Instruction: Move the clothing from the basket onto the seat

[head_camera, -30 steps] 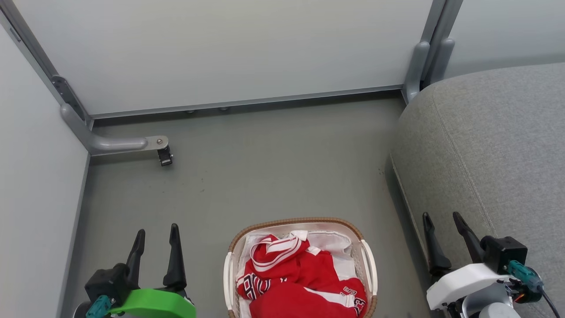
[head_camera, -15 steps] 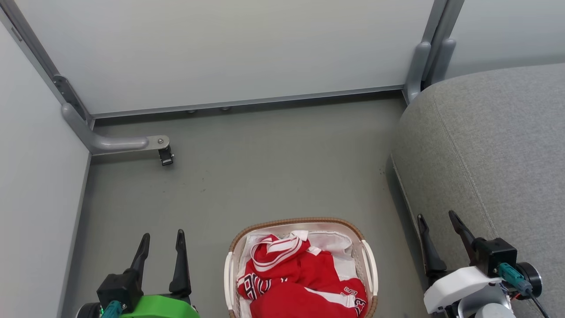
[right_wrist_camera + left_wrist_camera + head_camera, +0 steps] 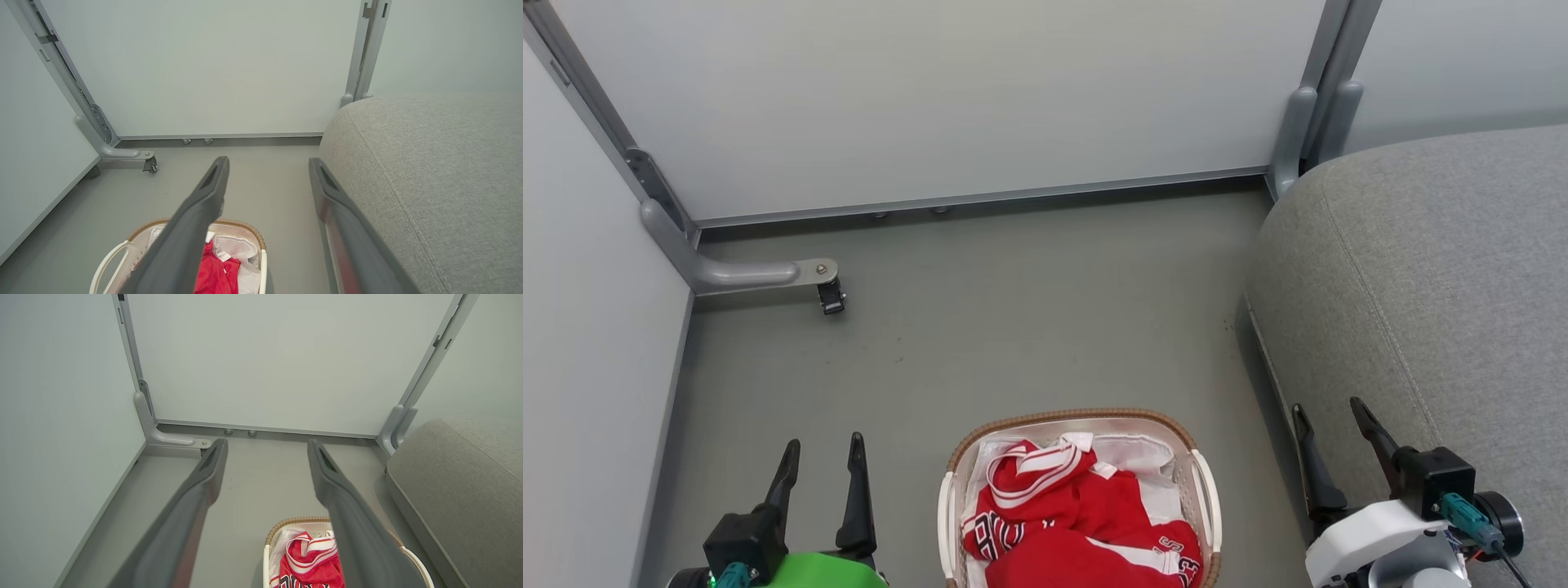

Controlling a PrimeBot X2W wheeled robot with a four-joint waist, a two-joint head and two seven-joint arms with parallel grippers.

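The red clothing (image 3: 1078, 523) with white striped trim and dark lettering lies heaped in the white basket (image 3: 1078, 420) with its brown rim, on the floor at the bottom centre of the head view. Left of the basket my left gripper (image 3: 821, 449) stands open and empty. To the basket's right my right gripper (image 3: 1327, 412) is open too, over the left edge of the grey seat (image 3: 1437, 286). In the left wrist view the clothing (image 3: 310, 563) shows between that gripper's (image 3: 265, 445) spread fingers. The right wrist view has its gripper (image 3: 267, 163) to the right of the basket (image 3: 241, 224) and beside the seat (image 3: 429, 163).
Pale partition panels (image 3: 931, 98) wall in the floor on the far and left sides. A grey metal foot with a caster (image 3: 829, 294) juts out at the far left. A grey post (image 3: 1298, 131) stands at the seat's far corner. Bare grey floor (image 3: 1029, 310) lies beyond the basket.
The head view has shifted slightly, so everything sits a little lower in the picture. Both grippers have barely moved; both stay open.
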